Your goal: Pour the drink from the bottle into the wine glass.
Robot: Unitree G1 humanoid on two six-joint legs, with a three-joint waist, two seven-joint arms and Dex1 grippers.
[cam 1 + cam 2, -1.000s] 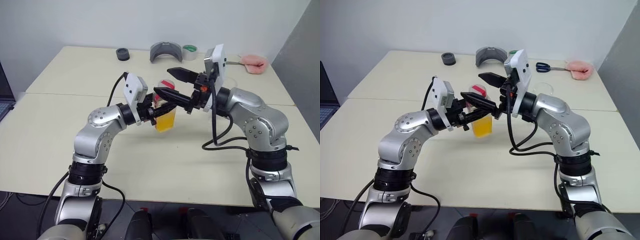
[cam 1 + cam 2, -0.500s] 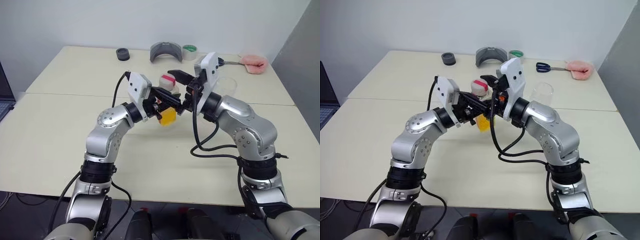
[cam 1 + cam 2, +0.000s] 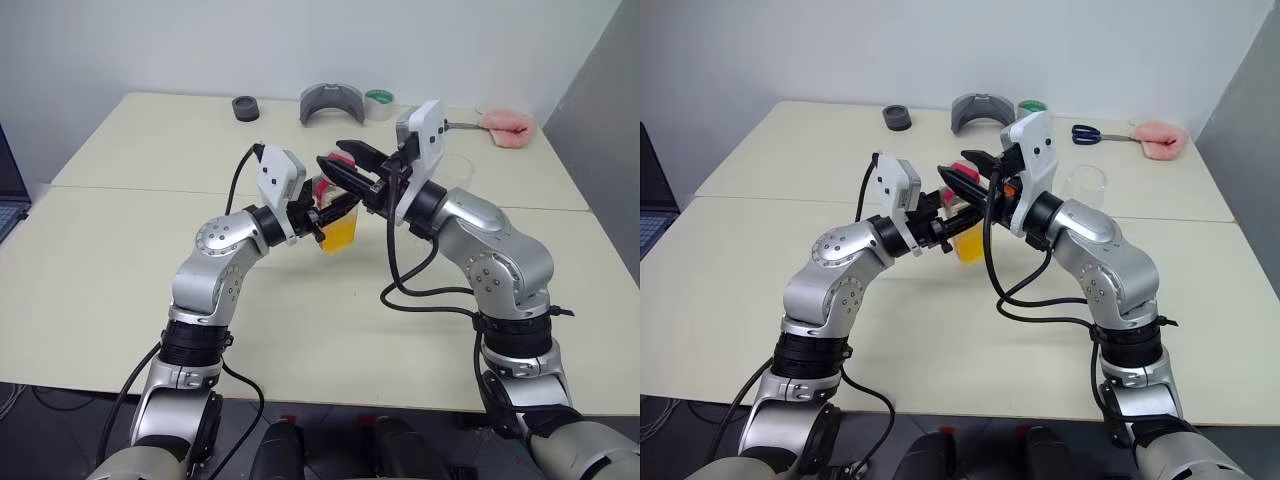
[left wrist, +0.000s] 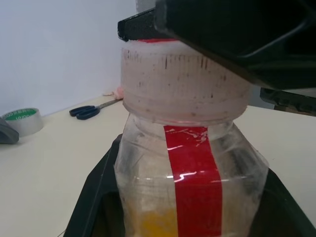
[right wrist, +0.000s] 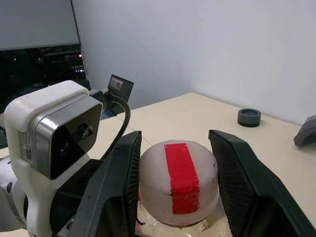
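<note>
The left gripper is clamped tight round the body of the bottle, holding it upright above the table between the two arms. Thin clear plastic like that looks light and a little squashy, so the squarish sides are the sensible place to grip. The drink fills only the lower part, so it should slosh rather than weigh much. Over the cap the right gripper sits with a finger on either side, partly closed; whether the pads touch it I cannot tell. The ribbed cap should give purchase. Further back stands the wine glass, fragile and untouched.
</note>
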